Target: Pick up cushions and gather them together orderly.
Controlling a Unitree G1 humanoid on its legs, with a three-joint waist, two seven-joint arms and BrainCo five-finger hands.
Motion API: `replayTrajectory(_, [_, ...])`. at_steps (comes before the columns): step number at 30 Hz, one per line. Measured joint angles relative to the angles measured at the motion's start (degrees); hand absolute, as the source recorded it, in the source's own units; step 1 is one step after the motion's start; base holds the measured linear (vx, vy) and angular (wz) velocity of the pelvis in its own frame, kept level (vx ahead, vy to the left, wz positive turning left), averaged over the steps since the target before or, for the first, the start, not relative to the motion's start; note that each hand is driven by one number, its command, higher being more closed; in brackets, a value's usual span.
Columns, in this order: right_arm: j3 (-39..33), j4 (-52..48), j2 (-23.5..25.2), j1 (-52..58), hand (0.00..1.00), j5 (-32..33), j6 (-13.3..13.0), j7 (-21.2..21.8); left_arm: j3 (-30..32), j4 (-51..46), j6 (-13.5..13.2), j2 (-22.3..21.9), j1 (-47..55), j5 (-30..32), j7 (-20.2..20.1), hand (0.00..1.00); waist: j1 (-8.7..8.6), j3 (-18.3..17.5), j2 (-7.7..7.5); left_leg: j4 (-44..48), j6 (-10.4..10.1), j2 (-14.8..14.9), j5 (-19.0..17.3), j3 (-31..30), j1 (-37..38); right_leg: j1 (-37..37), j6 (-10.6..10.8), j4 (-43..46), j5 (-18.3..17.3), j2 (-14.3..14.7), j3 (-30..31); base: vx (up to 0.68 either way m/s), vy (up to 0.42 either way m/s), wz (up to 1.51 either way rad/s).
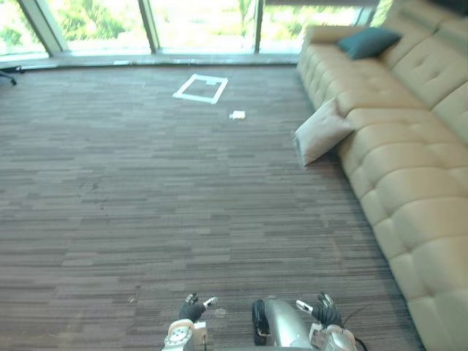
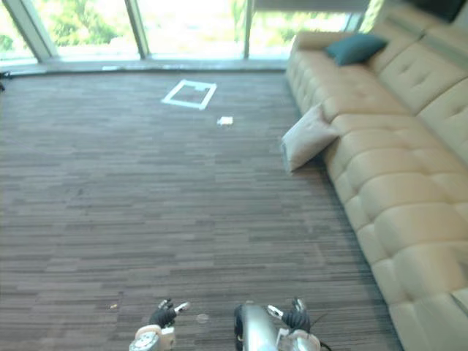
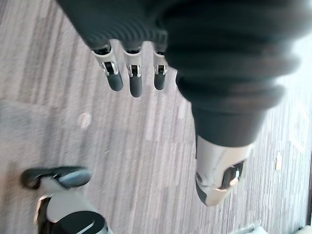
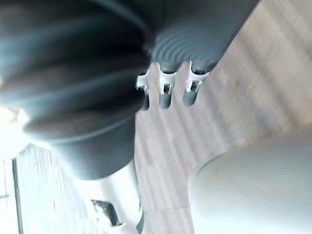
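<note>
Carpet in grey-brown strips covered the floor, which ran wide and open from the near edge to the windows along its far edge. Down the right edge of the floor stood a long tan sofa, its front running from the near right corner toward the far right corner by the glass. The beige cushion sat on the floor partway along that edge, tilted up and leaning against the sofa's front, one corner poking out over the carpet. The teal cushion lay on the sofa's seat near its far end, against the backrest, well apart from the beige one.

Out toward the far edge, a square of white tape was stuck flat to the carpet. A small white scrap lay near it on the side closer to the sofa. Between the near edge and the beige cushion the carpet lay open.

The left robot hand hung low at the near edge, released, its fingers straight and pointing down at the carpet with the thumb held apart. A small pale spot marked the carpet just beside it. The right robot hand hung near it at the same edge, closer to the sofa, also released, its fingers hanging loose above the carpet. Both were well apart from either cushion.
</note>
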Motion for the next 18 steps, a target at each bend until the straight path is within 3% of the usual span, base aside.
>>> replayTrajectory(1, [0.04, 0.13, -0.68, -0.39, 0.00, 0.01, 0.29, -0.05, 0.80, -0.65, 0.00, 0.16, 0.03, 0.05, -0.11, 0.00, 0.81, 0.69, 1.36, 10.74, -0.85, 2.19, 2.52, 0.14, -5.10, 3.02, -0.58, -2.02, -0.79, 1.97, 0.34, 0.70, -0.141, 0.06])
replayTrajectory(2, [-0.01, 0.53, -0.89, -0.76, 0.00, 0.03, 0.33, -0.24, 2.22, -1.77, 0.04, 0.25, 0.18, -0.03, -0.03, 0.00, 1.32, 1.64, 1.86, 19.93, 1.04, 4.00, 0.42, 1.18, -9.75, 7.08, -1.58, -4.33, -1.38, 3.45, 0.42, 0.58, -0.086, -0.39])
replayTrajectory(3, [0.09, 1.89, -0.70, -0.86, 0.00, 0.10, 0.49, -0.44, 2.63, -3.34, -0.02, 0.46, 0.21, 0.03, 0.27, 0.00, 2.45, 2.35, 0.96, 25.80, 3.05, 4.75, -2.96, 2.57, -14.41, 12.47, -2.49, -7.19, -2.03, 3.81, 1.22, 0.55, -0.069, -0.52])
replayTrajectory(4, [0.56, 2.69, -0.25, -0.77, 0.00, 0.18, 0.95, -0.54, 2.35, -4.41, -0.17, 1.08, 0.50, -0.01, 0.27, 0.00, 3.49, 2.41, -0.13, 25.70, 3.29, 4.76, -5.09, 4.95, -17.70, 16.84, -2.88, -10.48, -2.48, 3.71, 2.43, 0.63, -0.076, -0.51])
replayTrajectory(6, [1.45, 2.45, 0.23, -0.36, 0.00, 0.49, 0.98, -0.55, 1.87, -6.67, -1.03, 1.80, 1.51, -0.01, 0.25, 0.00, 3.98, 2.20, -0.86, 19.56, 3.68, 5.05, -8.01, 8.81, -23.73, 22.92, -2.99, -15.77, -3.09, 3.41, 4.57, 0.55, -0.024, -0.59])
replayTrajectory(8, [2.36, 2.21, 0.28, -0.65, 0.00, 0.57, 0.99, -0.61, 1.89, -8.56, -1.62, 1.78, 2.29, -0.04, 0.33, 0.00, 4.41, 2.19, -0.87, 3.45, 2.90, 4.66, -9.25, 12.36, -28.02, 27.75, -2.15, -19.59, -4.12, 2.80, 8.00, 0.56, 0.082, -0.84])
replayTrajectory(11, [2.75, 2.19, 1.20, -0.36, 0.00, 0.24, 0.99, -0.67, 1.88, -9.66, -2.38, 2.31, 2.72, -0.10, 0.37, 0.00, 6.24, 1.69, -2.26, -16.95, 1.25, 2.19, -6.97, 12.58, -30.50, 33.79, 0.16, -23.35, -7.64, -0.39, 13.11, 0.67, 0.227, -1.01])
replayTrajectory(13, [3.71, 2.12, 1.46, 0.59, 0.00, -0.13, 1.03, -0.66, 1.97, -10.22, -2.59, 3.58, 3.81, -0.06, 0.44, 0.00, 6.79, 0.32, -4.33, -15.81, 3.76, 1.25, -2.19, 14.56, -30.06, 36.83, 3.04, -23.57, -9.35, -3.02, 16.78, 0.88, 0.363, -0.99])
replayTrajectory(14, [3.96, 2.25, 3.07, 1.06, 0.00, -0.14, 1.07, -0.71, 2.61, -9.65, -2.39, 4.85, 3.94, -0.03, 0.24, 0.00, 6.18, -1.21, -6.06, -13.09, 6.29, -0.65, -1.82, 15.23, -29.82, 35.57, 3.69, -18.15, -9.36, -5.38, 17.83, 0.83, 0.324, -0.53])
replayTrajectory(15, [3.94, 2.19, 3.56, 1.81, 0.00, -0.24, 1.06, -0.87, 2.59, -9.43, -2.24, 5.66, 3.78, 0.05, 0.36, 0.00, 5.74, -1.89, -8.23, -12.31, 7.00, -2.04, -4.95, 16.48, -28.47, 32.23, 6.34, -9.44, -7.54, -6.60, 18.24, 0.64, 0.251, -0.25])
replayTrajectory(16, [3.95, 2.24, 3.90, 2.06, 0.00, -0.53, 1.08, -0.94, 2.60, -8.94, -2.30, 5.94, 3.32, 0.05, 0.36, 0.00, 5.82, -1.81, -8.90, -11.93, 7.33, -2.87, -6.88, 16.54, -27.41, 29.28, 8.22, -2.15, -4.19, -6.40, 18.10, 0.74, 0.317, -0.04])
replayTrajectory(17, [4.33, 2.28, 4.12, 2.34, 0.00, -0.75, 1.01, -0.89, 2.65, -7.52, -2.28, 6.41, 1.95, 0.03, 0.50, 0.00, 5.79, -0.93, -9.41, -12.70, 7.67, -3.93, -9.47, 16.39, -24.44, 22.82, 12.34, 11.95, 5.35, -5.51, 17.40, 0.71, 0.315, 0.02])
replayTrajectory(18, [4.21, 2.25, 4.00, 2.18, 0.00, -1.39, 0.94, -0.90, 2.63, -5.58, -1.48, 6.58, 0.77, 0.05, 0.75, 0.00, 5.43, -0.31, -8.75, -13.77, 7.99, -4.73, -10.74, 16.21, -21.11, 17.52, 13.56, 22.41, 6.68, -5.03, 16.55, 0.82, 0.339, -0.03])
